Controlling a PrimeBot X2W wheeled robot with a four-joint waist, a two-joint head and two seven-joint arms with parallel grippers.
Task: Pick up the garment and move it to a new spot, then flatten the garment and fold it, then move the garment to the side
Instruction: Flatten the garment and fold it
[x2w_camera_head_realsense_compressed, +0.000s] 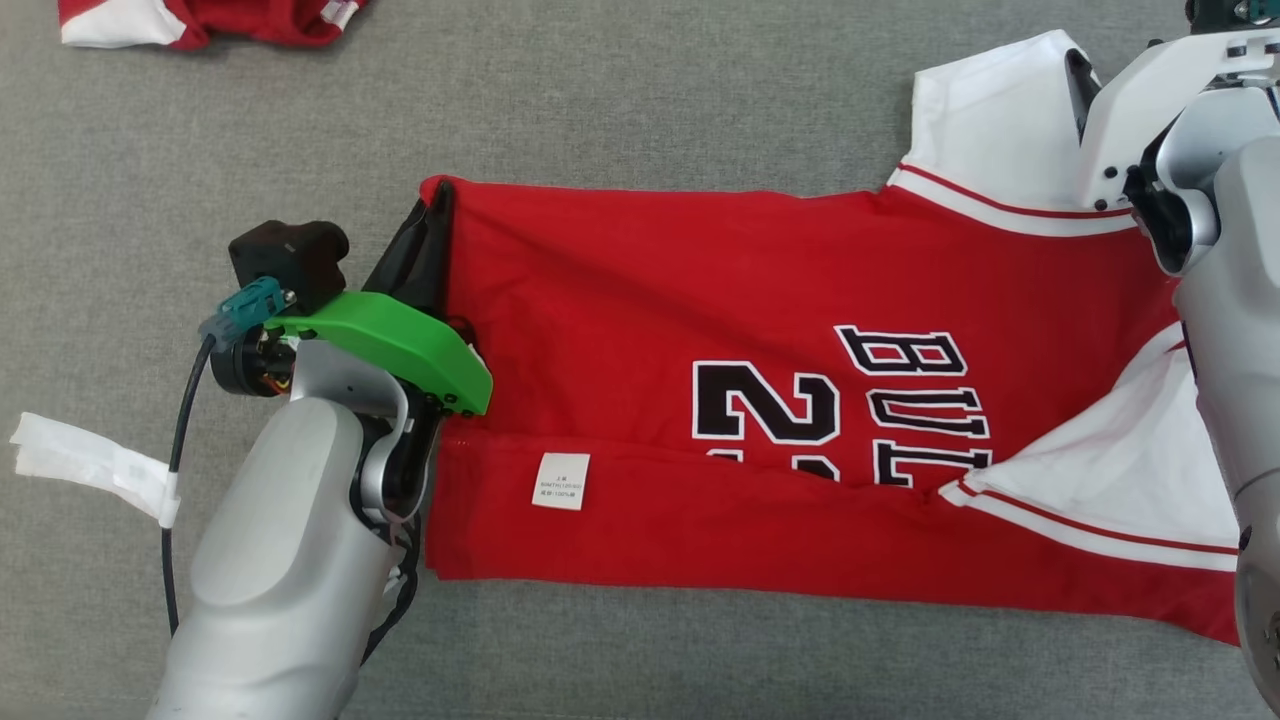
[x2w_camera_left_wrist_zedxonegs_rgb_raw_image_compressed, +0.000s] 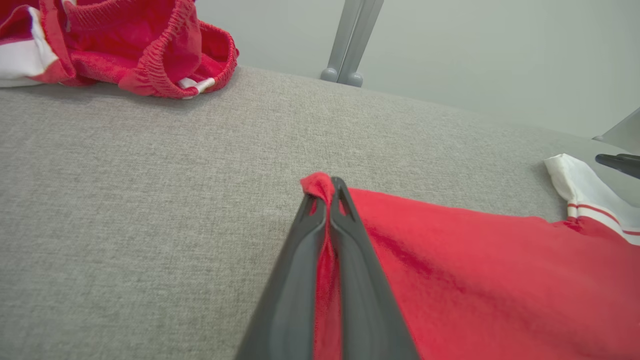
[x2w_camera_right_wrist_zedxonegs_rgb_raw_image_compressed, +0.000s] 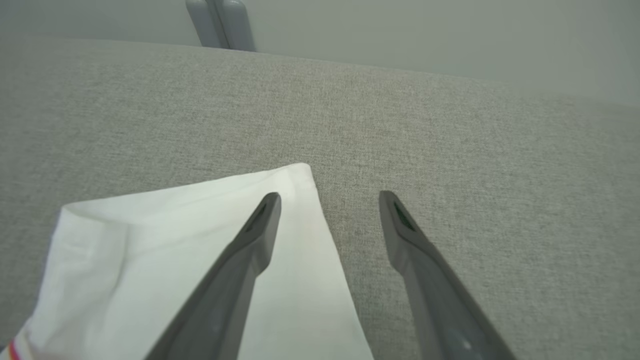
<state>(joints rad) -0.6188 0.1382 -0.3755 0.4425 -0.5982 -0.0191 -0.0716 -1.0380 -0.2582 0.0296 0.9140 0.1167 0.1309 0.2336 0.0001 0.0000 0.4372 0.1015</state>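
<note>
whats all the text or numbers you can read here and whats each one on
"BUL": black, white-edged letters lying sideways on the red jersey; the rest of the word is hidden under the folded-over strip.
"2": large black number beside those letters on the same jersey; a second digit is cut off by the fold.
white label on the folded-over strip: small print, too small to read.

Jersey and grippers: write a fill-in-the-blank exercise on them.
The left gripper is ___ on a corner of the red jersey.
The right gripper stands ___, one finger above the white sleeve.
The small label on the jersey is ___.
Missing words: shut; open; white.
</note>
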